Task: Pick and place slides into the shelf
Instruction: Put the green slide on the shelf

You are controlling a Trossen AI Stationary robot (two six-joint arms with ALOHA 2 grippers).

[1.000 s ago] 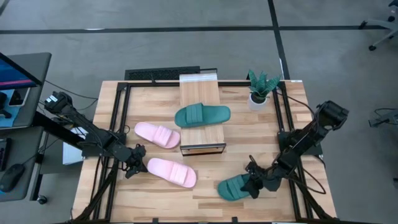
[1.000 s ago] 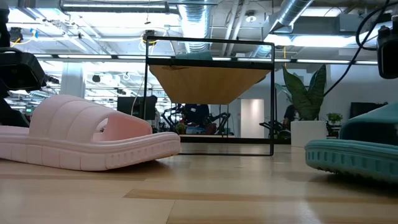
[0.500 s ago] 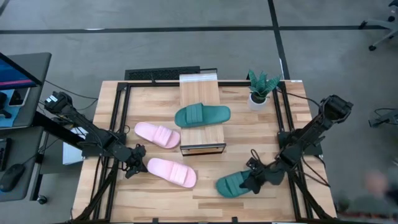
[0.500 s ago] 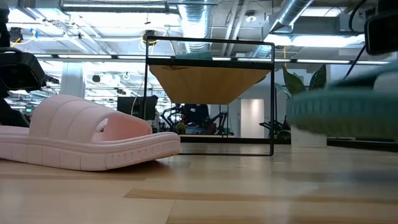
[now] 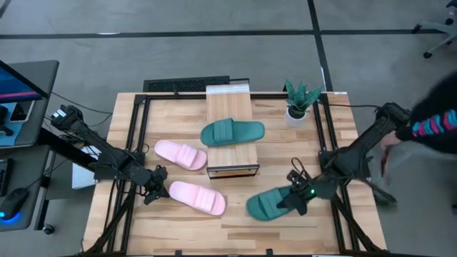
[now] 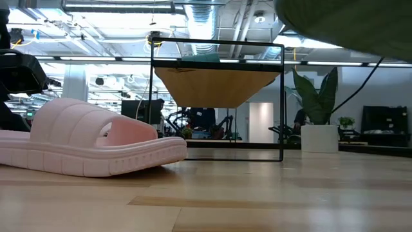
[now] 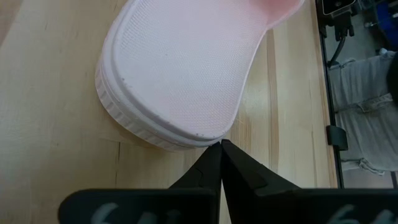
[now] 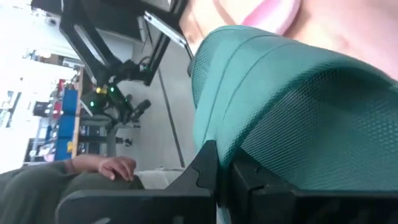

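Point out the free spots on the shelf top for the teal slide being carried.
Shelf: bare planks behind the teal slide lying across its middle, and a strip in front. Crowded to its left: two pink slides.

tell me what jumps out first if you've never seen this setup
The right gripper, fingers shut on a teal slide, holds it off the table's front right part. A second teal slide lies on the shelf at the centre. Two pink slides lie left of the shelf, with the shut left gripper beside the nearer one.
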